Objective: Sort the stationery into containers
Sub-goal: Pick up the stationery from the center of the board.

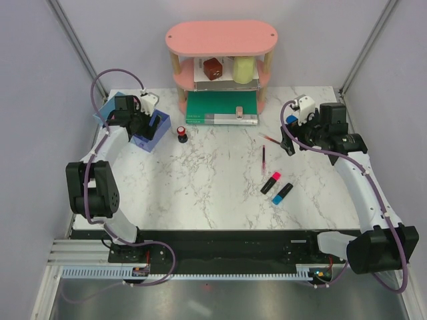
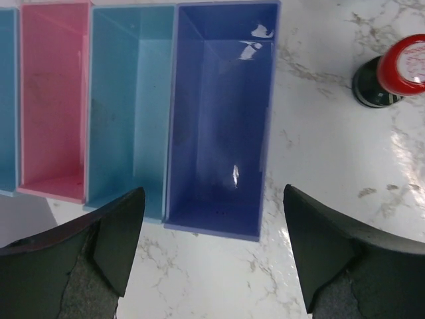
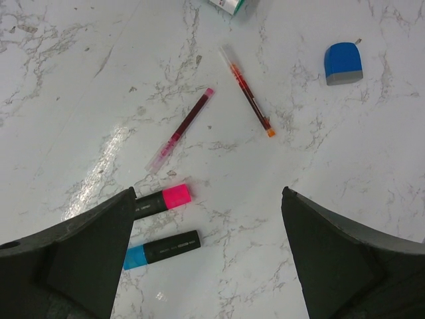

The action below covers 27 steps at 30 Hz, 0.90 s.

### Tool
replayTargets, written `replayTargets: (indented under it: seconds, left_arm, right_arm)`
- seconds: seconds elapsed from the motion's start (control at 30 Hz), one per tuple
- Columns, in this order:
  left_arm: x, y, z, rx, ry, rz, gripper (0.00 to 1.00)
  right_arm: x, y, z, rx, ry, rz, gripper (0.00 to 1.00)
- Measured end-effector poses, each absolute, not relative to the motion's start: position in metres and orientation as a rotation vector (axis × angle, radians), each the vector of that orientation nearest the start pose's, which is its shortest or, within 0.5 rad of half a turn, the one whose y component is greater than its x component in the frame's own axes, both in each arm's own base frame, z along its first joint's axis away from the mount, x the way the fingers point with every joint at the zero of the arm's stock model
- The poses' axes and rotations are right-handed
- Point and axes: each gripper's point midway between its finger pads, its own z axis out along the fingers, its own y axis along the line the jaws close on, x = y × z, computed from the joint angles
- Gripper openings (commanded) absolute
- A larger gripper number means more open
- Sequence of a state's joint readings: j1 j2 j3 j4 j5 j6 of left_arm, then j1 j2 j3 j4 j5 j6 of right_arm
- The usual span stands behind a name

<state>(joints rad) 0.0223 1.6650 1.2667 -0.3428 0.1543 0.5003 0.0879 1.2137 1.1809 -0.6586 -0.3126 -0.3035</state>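
The joined bins (image 1: 152, 132) stand at the far left; the left wrist view shows them as light blue (image 2: 6, 100), pink (image 2: 53, 100), blue (image 2: 129, 113) and purple-blue (image 2: 222, 119), with nothing visible inside. My left gripper (image 2: 212, 252) is open and empty, just in front of the purple-blue bin, and also shows from above (image 1: 140, 125). A red-black round piece (image 2: 395, 73) stands to the right of the bins. My right gripper (image 3: 206, 259) is open and empty above the pink-ended highlighter (image 3: 163, 199) and blue-ended highlighter (image 3: 163, 249). Two thin red pens (image 3: 180, 129) (image 3: 249, 93) and a small blue piece (image 3: 344, 63) lie beyond.
A pink two-tier shelf (image 1: 221, 40) stands at the back with a brown and a yellow object on it. A flat green book (image 1: 217, 105) lies in front of it, with a small beige piece (image 1: 238, 112) on it. Walls close in both sides.
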Motion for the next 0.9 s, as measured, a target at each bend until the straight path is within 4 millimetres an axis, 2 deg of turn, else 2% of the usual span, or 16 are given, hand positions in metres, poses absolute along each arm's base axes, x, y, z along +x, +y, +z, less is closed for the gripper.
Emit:
replayTargets:
  seconds: [0.4,0.63,0.73,0.83,0.9]
  left_arm:
    - [0.492,0.025,0.091,0.76,2.232,0.258,0.91]
    - [0.513,0.029,0.084,0.787,2.225,0.289,0.91]
    - [0.516,0.029,0.086,0.785,2.217,0.29,0.91]
    - [0.517,0.028,0.086,0.787,2.215,0.285,0.9]
    - [0.517,0.028,0.086,0.788,2.214,0.281,0.89]
  right_arm:
    - [0.333,0.074,0.223,-0.587,2.162,0.254,0.98]
    - [0.331,0.076,0.227,-0.618,2.141,0.245,0.97]
    - [0.328,0.088,0.228,-0.674,2.124,0.255,0.95]
    - [0.325,0.111,0.224,-0.756,2.116,0.299,0.94]
    - [0.329,0.128,0.219,-0.806,2.125,0.34,0.93]
